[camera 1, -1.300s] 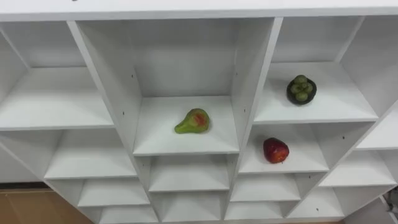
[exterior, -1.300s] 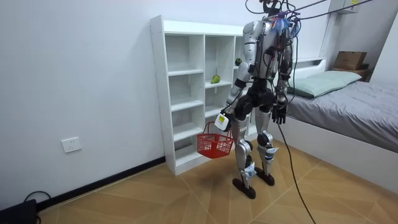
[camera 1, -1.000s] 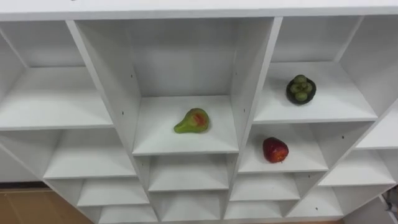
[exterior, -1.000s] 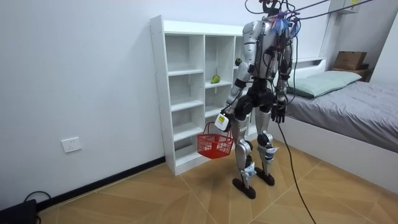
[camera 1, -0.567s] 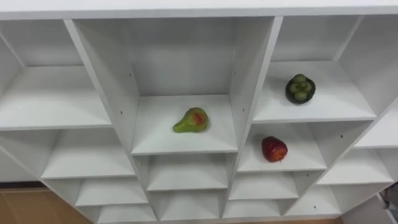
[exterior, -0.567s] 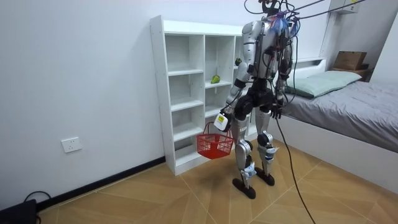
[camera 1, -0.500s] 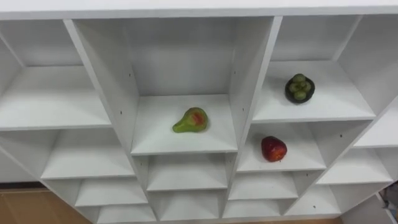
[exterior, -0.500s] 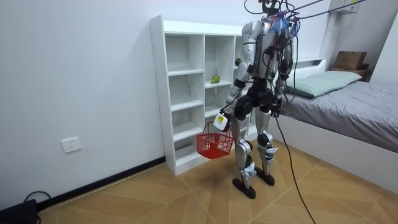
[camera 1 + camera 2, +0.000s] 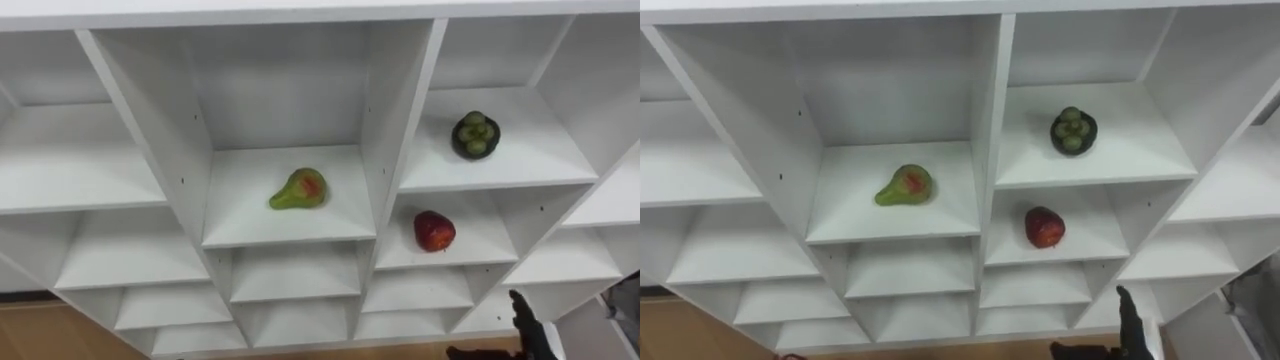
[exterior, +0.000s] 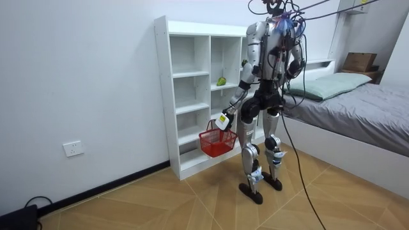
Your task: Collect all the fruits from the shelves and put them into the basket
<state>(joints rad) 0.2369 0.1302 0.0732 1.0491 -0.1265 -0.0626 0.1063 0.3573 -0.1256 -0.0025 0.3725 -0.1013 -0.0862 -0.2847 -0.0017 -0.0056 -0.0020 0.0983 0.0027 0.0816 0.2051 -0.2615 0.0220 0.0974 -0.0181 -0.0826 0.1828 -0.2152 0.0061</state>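
The pear [image 9: 297,189] lies on its side in the closet's [image 9: 392,120] middle compartment, neck toward 9 o'clock. The right hand [image 9: 530,325] is well apart at 4 o'clock, fingers straight and empty. A red apple [image 9: 434,231] and a dark fruit [image 9: 474,134] sit in the right column. The left hand [image 10: 223,120] curls round the red basket's [image 10: 217,142] handle.

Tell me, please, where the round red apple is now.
In the left eye view, the round red apple lies on a right-hand shelf of the white closet, one compartment below the dark round fruit and lower right of the green pear.
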